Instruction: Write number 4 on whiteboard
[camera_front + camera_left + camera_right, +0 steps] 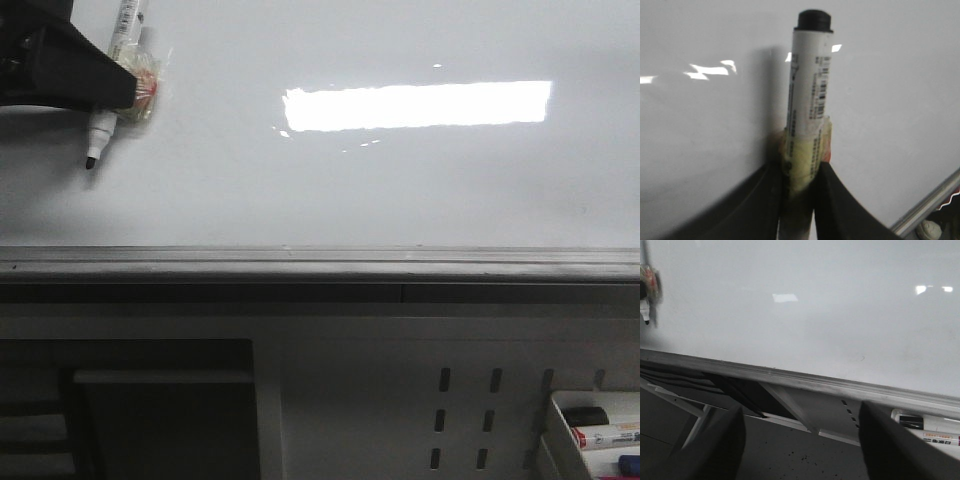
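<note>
Whiteboard (400,190) fills the upper half of the front view, glare strip toward one o'clock, no stroke readable on it. Left gripper (125,85) sits at ten o'clock, its body cut off by the frame edge, jaws clamped on a taped marker (112,90), tip (92,160) pointing to six o'clock; contact with the board can't be judged. Right gripper (800,440) spread wide, holding nothing. Marker tray (590,430) at five o'clock, partly cropped.

Glossy white whiteboard (400,190), with a bright white rectangular glare and a grey metal lower edge. The marker (112,85) shows a white barrel, black tip, black cap end and black printed barcode, with yellowish tape and a touch of red around it. The left gripper (125,85) is black. Below is a grey perforated panel (400,400) with dark slots.
</note>
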Motion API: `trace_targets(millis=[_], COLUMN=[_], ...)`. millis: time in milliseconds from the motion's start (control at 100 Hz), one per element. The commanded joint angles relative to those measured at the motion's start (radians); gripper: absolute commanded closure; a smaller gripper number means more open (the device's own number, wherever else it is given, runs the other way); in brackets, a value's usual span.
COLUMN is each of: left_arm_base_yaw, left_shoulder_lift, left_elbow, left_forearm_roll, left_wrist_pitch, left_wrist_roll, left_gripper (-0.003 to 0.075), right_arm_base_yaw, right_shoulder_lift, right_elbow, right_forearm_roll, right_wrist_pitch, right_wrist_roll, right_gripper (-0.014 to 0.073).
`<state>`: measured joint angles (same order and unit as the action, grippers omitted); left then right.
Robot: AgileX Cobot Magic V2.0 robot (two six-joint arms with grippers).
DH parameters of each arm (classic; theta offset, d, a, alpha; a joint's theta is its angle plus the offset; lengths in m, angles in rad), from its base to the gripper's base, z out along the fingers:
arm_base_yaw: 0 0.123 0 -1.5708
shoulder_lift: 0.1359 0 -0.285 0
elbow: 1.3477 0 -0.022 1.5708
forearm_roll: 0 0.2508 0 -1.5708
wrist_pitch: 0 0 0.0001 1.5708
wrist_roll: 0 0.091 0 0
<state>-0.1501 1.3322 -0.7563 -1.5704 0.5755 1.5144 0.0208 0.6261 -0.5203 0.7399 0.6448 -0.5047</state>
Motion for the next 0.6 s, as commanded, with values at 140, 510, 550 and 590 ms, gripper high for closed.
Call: trace_targets(millis=[140,510,550,590], left_arm_base_yaw=[-0.068,-0.5,-0.539,-0.569], left_shoulder_lift=[-0.119,-0.163,-0.163,-0.161], left_elbow=[-0.03,-0.03,-0.03,-0.03], left_forearm_roll=[0.219,0.617,0.635,0.642], left_wrist_pitch=[0.123,-0.09,-0.117,-0.143], left_wrist_roll=[0.017,-0.152,-0.165,-0.175], left_gripper=[0.0741,0.0741,0.0741,0.0741], right_arm_base_yaw=[-0.006,-0.003,0.0,0.004], right_shoulder_lift=[0.06,0.321,0.346,0.362], right_elbow=[-0.045,-0.246,-0.269,-0.287], right_forearm_roll=[0.176,0.423,0.423,0.423], right_wrist_pitch=[0.081,0.42,0.447,0.462], right_wrist_roll=[-0.16,-0.372,-0.372,-0.372], right_gripper=[0.0158,0.0158,0.0158,0.0158])
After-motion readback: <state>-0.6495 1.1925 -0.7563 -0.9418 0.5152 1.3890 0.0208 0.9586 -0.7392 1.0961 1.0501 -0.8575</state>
